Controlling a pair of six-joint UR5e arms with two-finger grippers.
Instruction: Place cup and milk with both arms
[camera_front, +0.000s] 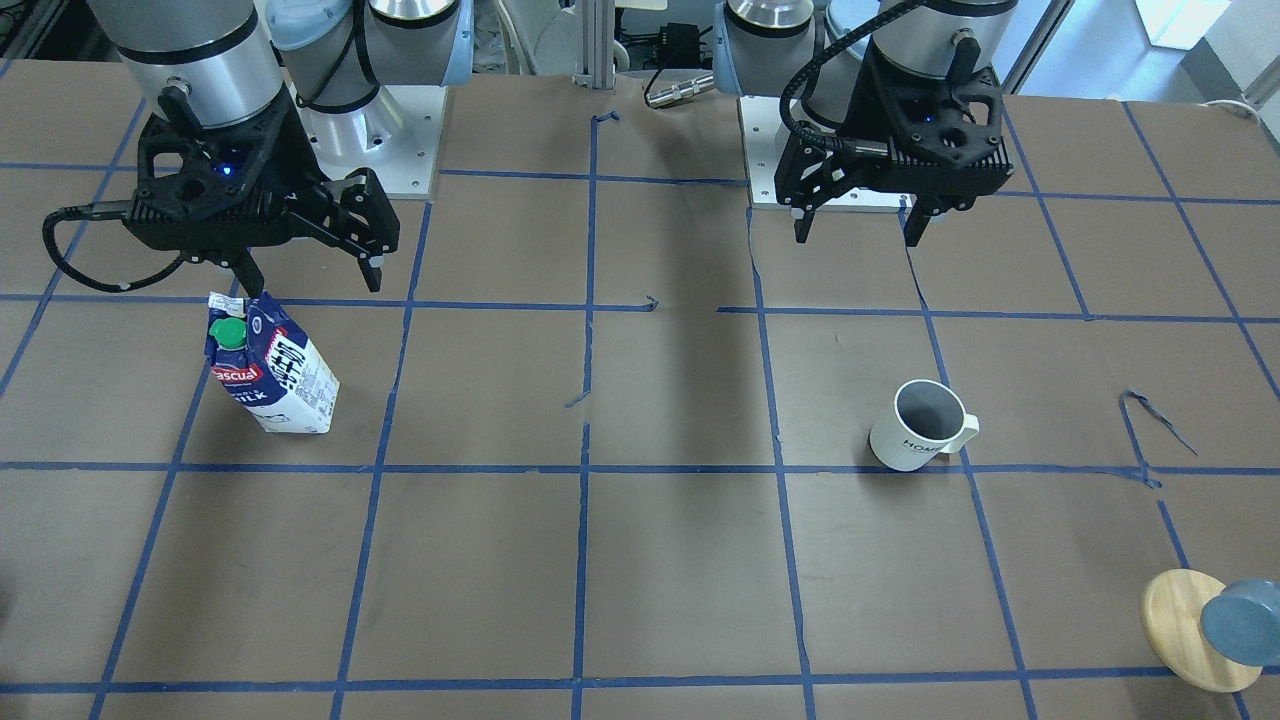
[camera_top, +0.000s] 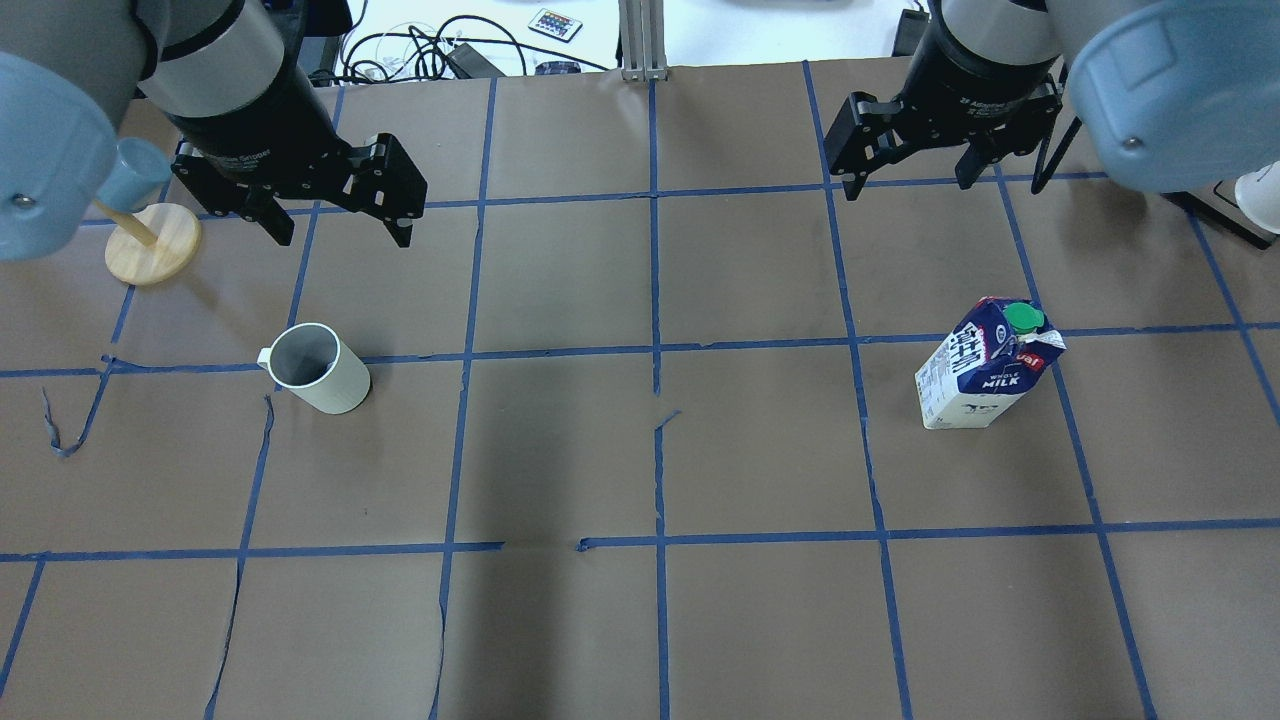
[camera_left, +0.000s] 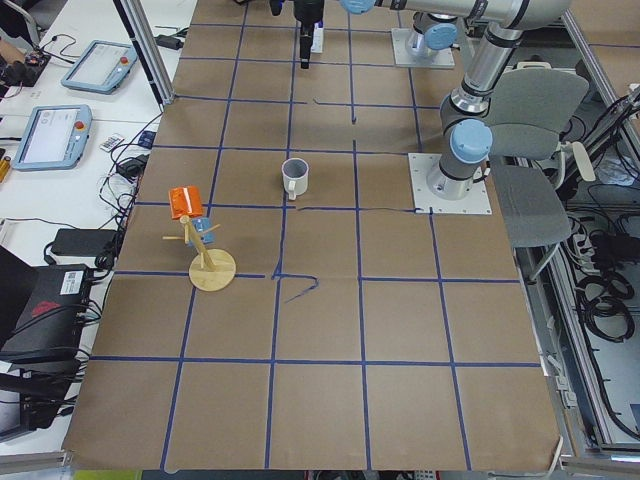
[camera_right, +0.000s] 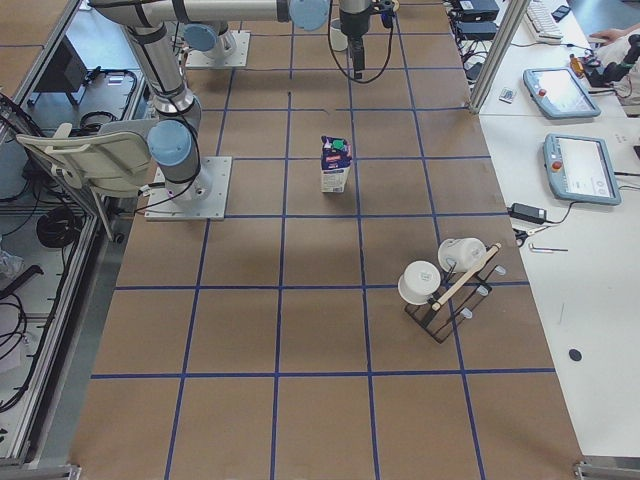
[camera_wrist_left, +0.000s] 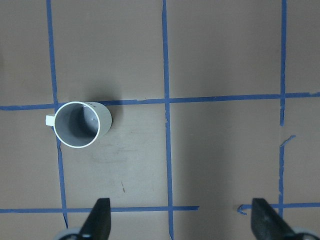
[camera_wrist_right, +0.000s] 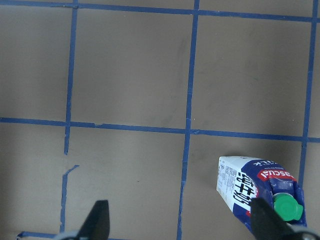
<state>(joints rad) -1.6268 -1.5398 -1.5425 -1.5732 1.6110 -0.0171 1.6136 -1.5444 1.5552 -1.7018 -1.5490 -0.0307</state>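
Approach stage, I judge — black two-finger left gripper (camera_top: 343, 235) and right gripper (camera_top: 912, 187) hang wide open, empty. White ceramic mug (camera_top: 320, 370) stands mid-left overhead, blue-and-white milk carton (camera_top: 985, 365) mid-right — next I'd centre and lower each.

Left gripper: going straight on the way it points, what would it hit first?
Likely bare table, not the cup, which sits well to one side of the left gripper in its wrist view.

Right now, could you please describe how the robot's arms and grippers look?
The left arm and right arm are silver-grey with light blue joint caps. The left gripper and right gripper are black, two-fingered, each with a looping black cable and a blue light.
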